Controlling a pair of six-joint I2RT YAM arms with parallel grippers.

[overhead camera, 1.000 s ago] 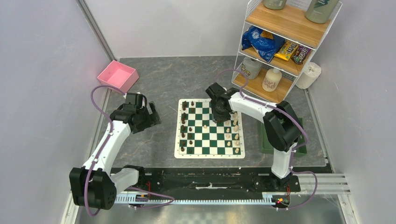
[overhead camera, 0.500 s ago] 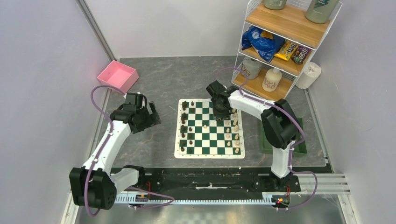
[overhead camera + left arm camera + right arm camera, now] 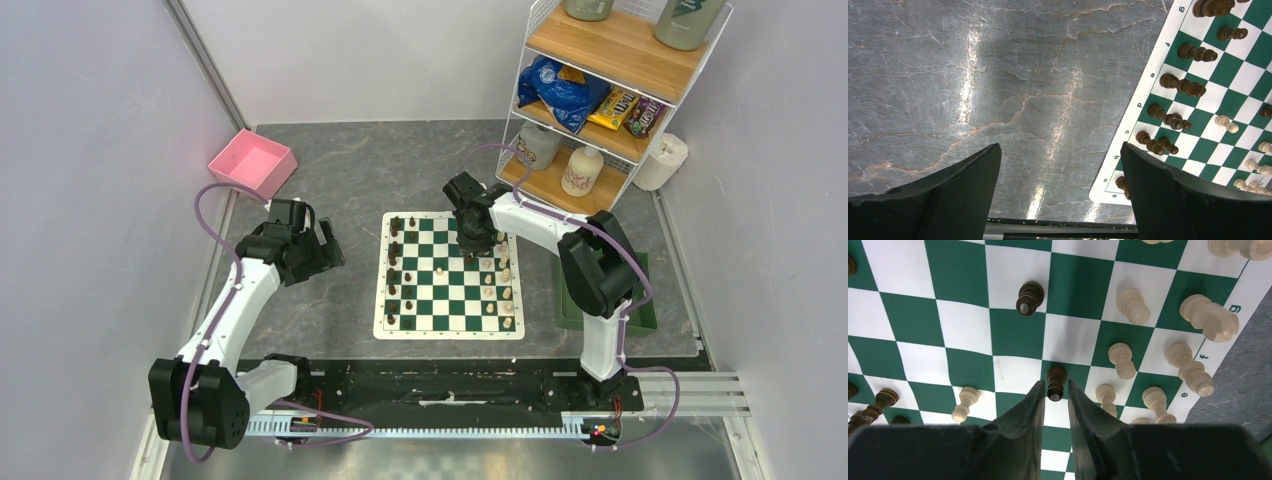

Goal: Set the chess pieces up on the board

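While the board [image 3: 445,333] lies flat mid-bench, nearer the near edge than the far one, the dark men [image 3: 395,265] stand in two files on its left side and the pale men [image 3: 505,280] on its right.

Right pincer [image 3: 1056,391]: low over the board's far-right part, fingers drawn in to a narrow slot. A dark pawn [image 3: 1056,379] stands upright on a green square in that slot, flanked on both sides. Whether the pads actually touch it cannot be told from the wrist view. Pale men stand just to the right of it. A second dark man [image 3: 1029,297] stands apart on a white square further out.

One pale pawn [image 3: 439,271] stands alone near the board's middle.

Left pincer [image 3: 1059,147]: spread wide, nothing between the fingers, over the bare bench [image 3: 340,190] just off the board's left edge.

Pink bin [image 3: 253,163] at the far left corner. Wire rack [image 3: 600,100] at the far right corner.
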